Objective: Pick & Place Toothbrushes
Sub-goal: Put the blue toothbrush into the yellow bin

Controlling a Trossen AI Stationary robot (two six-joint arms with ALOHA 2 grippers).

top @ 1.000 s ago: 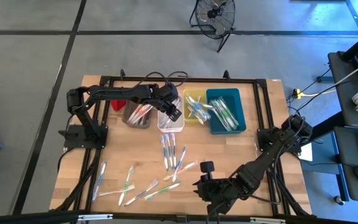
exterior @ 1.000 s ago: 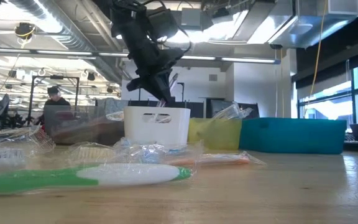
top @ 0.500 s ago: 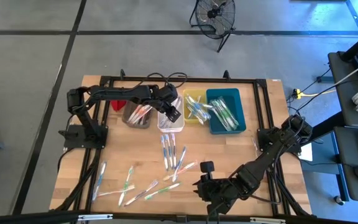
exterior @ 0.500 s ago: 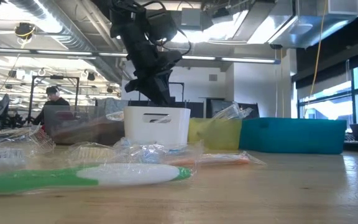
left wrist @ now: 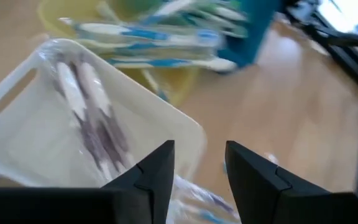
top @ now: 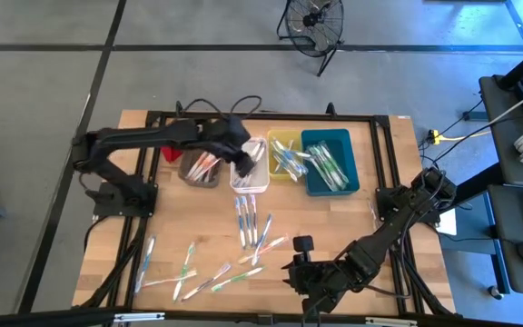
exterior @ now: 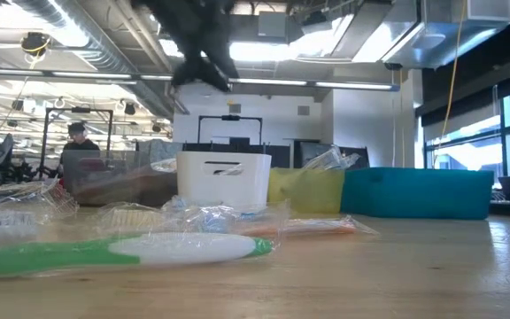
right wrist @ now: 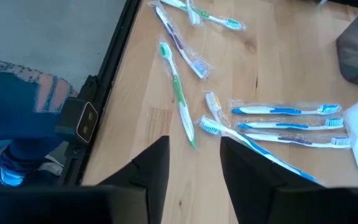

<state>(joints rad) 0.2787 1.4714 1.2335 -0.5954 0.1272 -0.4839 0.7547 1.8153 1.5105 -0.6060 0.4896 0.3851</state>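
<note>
Back of table [top: 398, 182] blocked by a tight row of four bins: grey bin [top: 200, 168], white bin [top: 250, 173], yellow bin [top: 284, 154], teal bin [top: 330, 161]; small gap betw. grey & white only. Left gripper [top: 241, 162] sits over white bin, fingers apart. Bare wood betw. bins & loose toothbrushes [top: 252, 222] on both sides of centre cluster; right half of table mostly bare. Front-left strewn w/ wrapped toothbrushes. Right gripper [top: 302, 282] occupies front edge, fingers apart. Black frame rails [top: 384, 163] bound the sides.
</note>
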